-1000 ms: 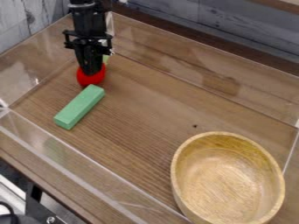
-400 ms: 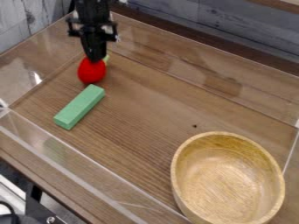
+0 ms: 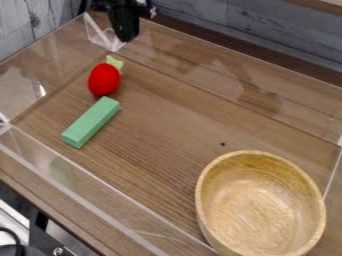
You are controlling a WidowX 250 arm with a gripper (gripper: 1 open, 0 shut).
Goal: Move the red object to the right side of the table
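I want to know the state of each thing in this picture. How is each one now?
end effector: shut, holding nothing, raised above the table, apart from the red object.
red object: resting on the table, not gripped, leafy tip pointing towards the back wall.
green block: lying flat just in front of the red object.
wooden bowl: upright, empty, at the near right corner.

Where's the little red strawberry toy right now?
In the camera view, the small red strawberry toy lies on the left of the dark wooden table, just above the green rectangular block.
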